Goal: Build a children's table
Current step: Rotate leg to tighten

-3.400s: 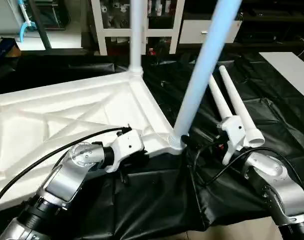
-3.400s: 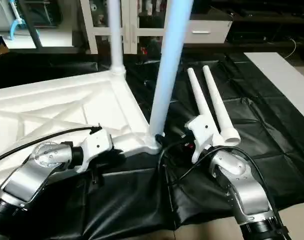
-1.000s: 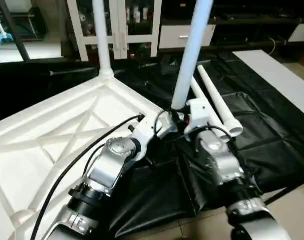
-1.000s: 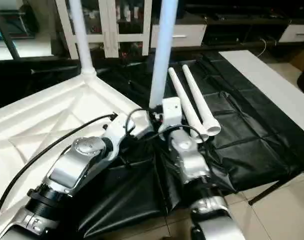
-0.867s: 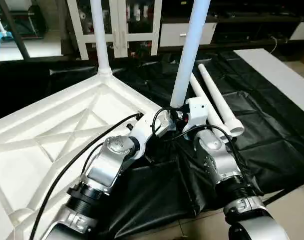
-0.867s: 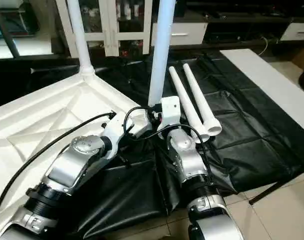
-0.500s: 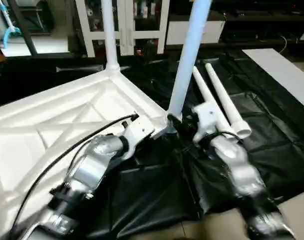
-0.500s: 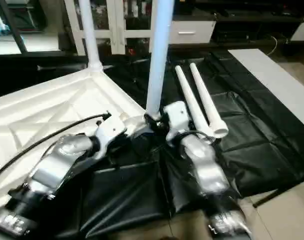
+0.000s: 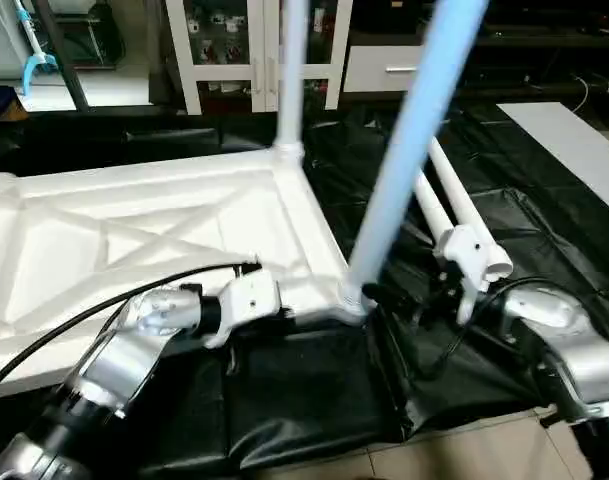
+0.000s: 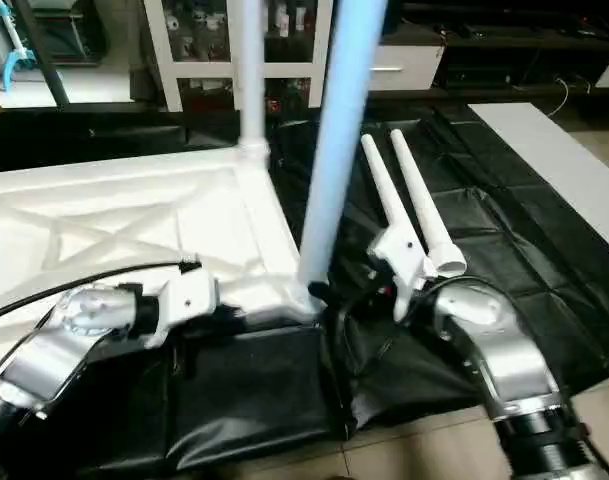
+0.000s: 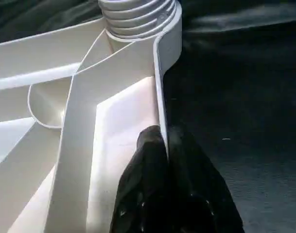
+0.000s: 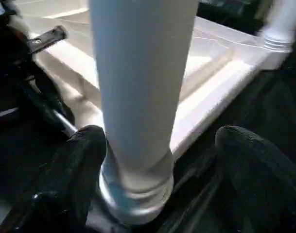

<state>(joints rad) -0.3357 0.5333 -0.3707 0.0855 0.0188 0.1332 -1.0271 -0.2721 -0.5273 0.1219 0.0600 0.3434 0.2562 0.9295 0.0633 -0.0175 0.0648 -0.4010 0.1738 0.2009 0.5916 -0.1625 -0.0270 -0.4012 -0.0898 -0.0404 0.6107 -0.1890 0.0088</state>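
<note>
Left wrist view: my left gripper (image 11: 166,141) pinches the top (image 9: 134,240) rim steady; right gripper (image 12: 160,160) spread loose around the leg (image 12: 138,87).

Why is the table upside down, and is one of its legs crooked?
The top lies ribs up so the legs can go in. The near leg leans to the right, while the far leg stands straight. It may not be seated fully. Two more legs lie on the black sheet.
</note>
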